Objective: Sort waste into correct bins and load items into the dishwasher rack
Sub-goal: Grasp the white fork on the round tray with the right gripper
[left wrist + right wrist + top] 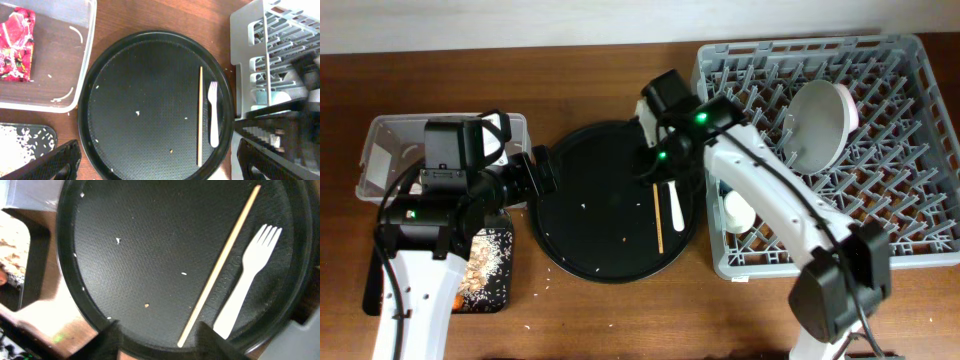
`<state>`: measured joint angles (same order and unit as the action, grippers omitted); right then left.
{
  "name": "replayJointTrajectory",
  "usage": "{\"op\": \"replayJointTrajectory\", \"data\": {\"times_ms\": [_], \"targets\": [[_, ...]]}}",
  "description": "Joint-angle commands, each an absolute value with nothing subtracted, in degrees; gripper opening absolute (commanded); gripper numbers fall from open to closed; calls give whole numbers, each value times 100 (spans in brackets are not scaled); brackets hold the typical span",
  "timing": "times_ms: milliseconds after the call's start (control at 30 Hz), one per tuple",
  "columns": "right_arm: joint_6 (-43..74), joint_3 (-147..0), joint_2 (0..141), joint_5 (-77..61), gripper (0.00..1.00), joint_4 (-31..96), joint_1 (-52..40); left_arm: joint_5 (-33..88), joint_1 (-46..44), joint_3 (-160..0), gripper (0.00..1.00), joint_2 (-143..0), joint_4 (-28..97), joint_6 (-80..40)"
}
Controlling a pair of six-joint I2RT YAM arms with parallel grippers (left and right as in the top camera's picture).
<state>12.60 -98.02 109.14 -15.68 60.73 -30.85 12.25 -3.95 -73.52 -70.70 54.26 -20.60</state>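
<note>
right gripper [159,330] half open, empty, above tray [140,240]. fork [245,282] looks light, slick, lying flat; pinch across mid-handle. left gripper [157,150] wide open.

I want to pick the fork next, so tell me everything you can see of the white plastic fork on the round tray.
The white plastic fork looks like one piece of smooth white plastic, with four short tines, a broad neck and a long flat handle. It looks whole and clean. It lies flat on the round black tray, near the rim on the dishwasher rack side. It runs alongside the thin wooden stick, a narrow gap apart. Only the tray touches it.
</note>
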Motion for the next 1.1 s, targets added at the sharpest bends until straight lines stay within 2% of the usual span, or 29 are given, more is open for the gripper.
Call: {"op": "replayJointTrajectory", "data": {"times_ms": [0, 67, 133, 233, 267, 367, 600, 767, 933, 967, 1033, 1067], "targets": [[1509, -9738, 11380, -1105, 25, 5937, -3282, 1269, -362, -7441, 99, -7015, 5417, -2010], [2088, -9738, 11784, -222, 18, 5850, -3378, 1269, -362, -7441, 99, -7015, 5419, -2010], [2569, -9738, 11981, 381, 19, 5850, -3378, 1269, -362, -7441, 99, -7015, 5417, -2010], [2602, -9727, 12241, 683, 31, 5848, -3367, 1269, -362, -7441, 99, -7015, 5417, -2010], [2600, -9727, 12320, 744, 32, 5846, -3363, 1267, -362, -7441, 99, -7015, 5417, -2010], [2600, -9727, 12462, 1212, 43, 5798, -3350, 1269, -362, -7441, 99, -7015, 5417, -2010], [2582, -9727, 12597, 923, 42, 5808, -2987, 1269, -362, -7441, 99, -7015, 5417, -2010], [2604, -9721, 12713, 642, 36, 5806, -2993, 1269, -362, -7441, 99, -7015, 5417, -2010], [2757, -9159, 12713, 615, 35, 5221, -2998, 1267, -362, -7441, 99, -7015, 5419, -2010], [2757, -9039, 12713, 604, 33, 5096, -2998, 1269, -362, -7441, 99, -7015, 5417, -2010], [2753, -9004, 12713, 578, 17, 5070, -2998, 1269, -362, -7441, 99, -7015, 5417, -2010], [2753, -9006, 12713, 576, 14, 5074, -2998, 1267, -362, -7441, 99, -7015, 5417, -2010]]}}
